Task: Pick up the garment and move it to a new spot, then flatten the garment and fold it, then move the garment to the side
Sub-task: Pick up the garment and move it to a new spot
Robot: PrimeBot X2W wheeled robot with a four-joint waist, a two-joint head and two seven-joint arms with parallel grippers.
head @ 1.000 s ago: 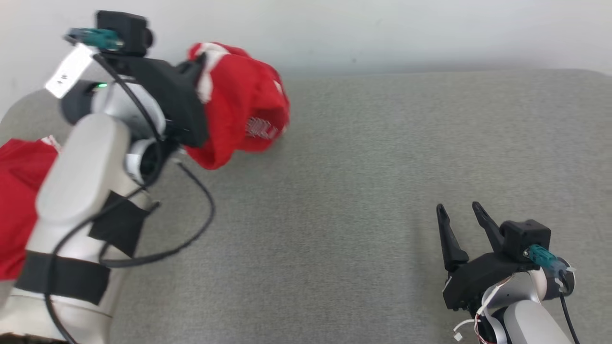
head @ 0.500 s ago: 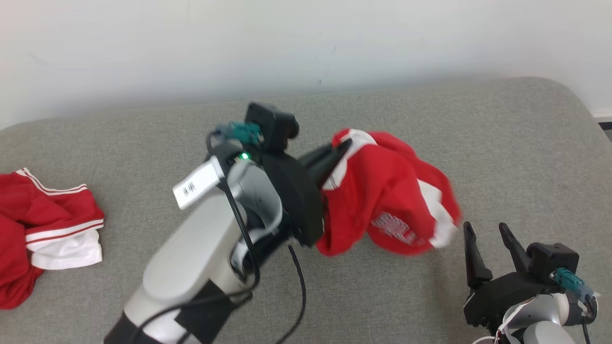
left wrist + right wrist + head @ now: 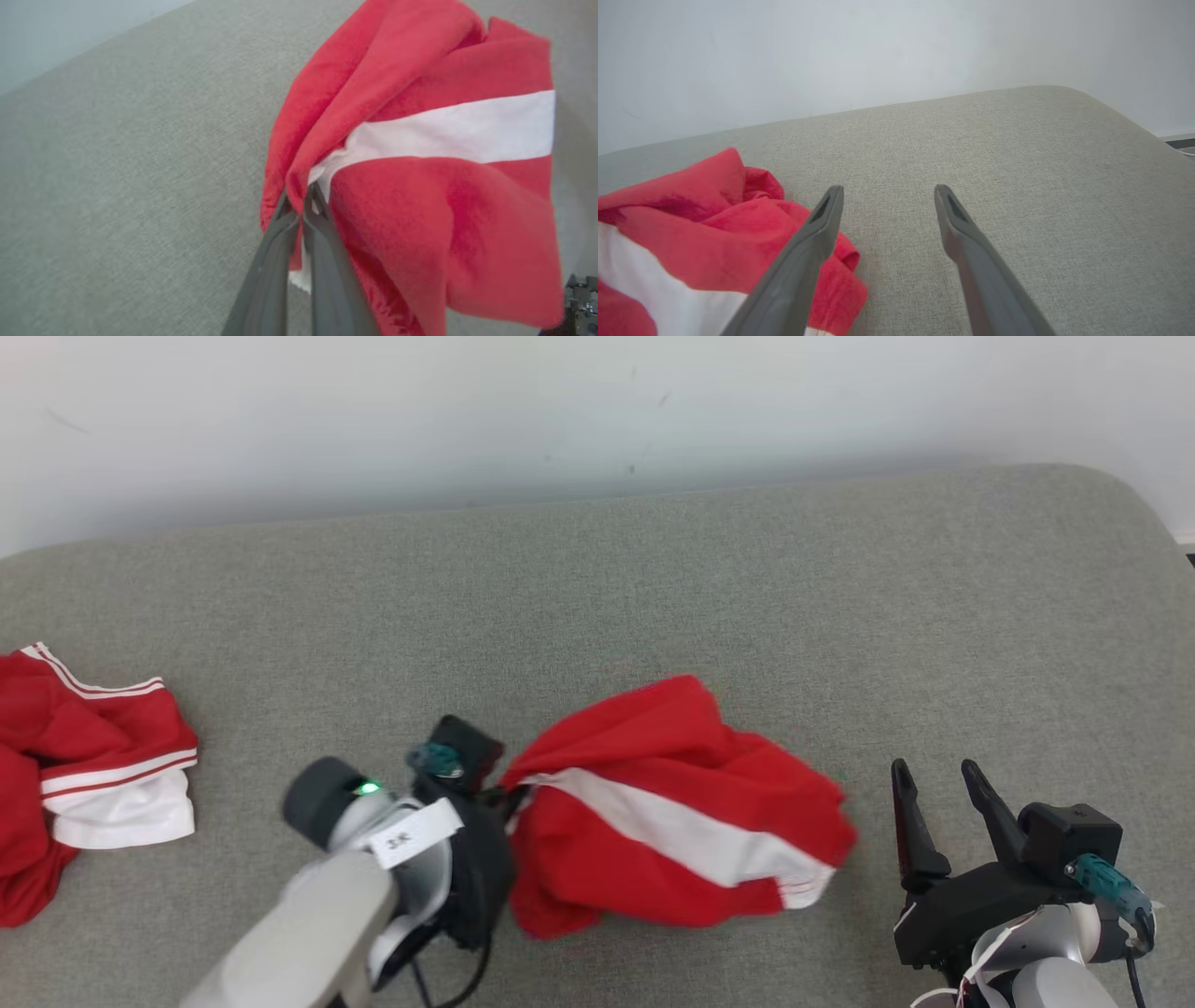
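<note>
The garment (image 3: pixel 672 807) is red cloth with a broad white stripe, bunched on the grey cushion near its front middle. My left gripper (image 3: pixel 509 795) is shut on the garment's left edge; the left wrist view shows the two fingers (image 3: pixel 322 242) pressed together on a fold of the garment (image 3: pixel 420 154), where red meets white. My right gripper (image 3: pixel 934 779) stands open at the lower right, just right of the cloth and not touching it. In the right wrist view its fingers (image 3: pixel 822 224) are spread, with the garment (image 3: pixel 691 238) at the lower left.
A second red and white garment (image 3: pixel 84 775) lies crumpled at the cushion's left edge. The grey cushion (image 3: pixel 653 597) runs back to a white wall (image 3: pixel 560 411) and rounds off at the far right.
The left arm has swung down and lowered the garment onto the cushion's front middle, where it now rests spread wider. The head camera shifted. My right gripper stays open but has shifted a little to the right.
</note>
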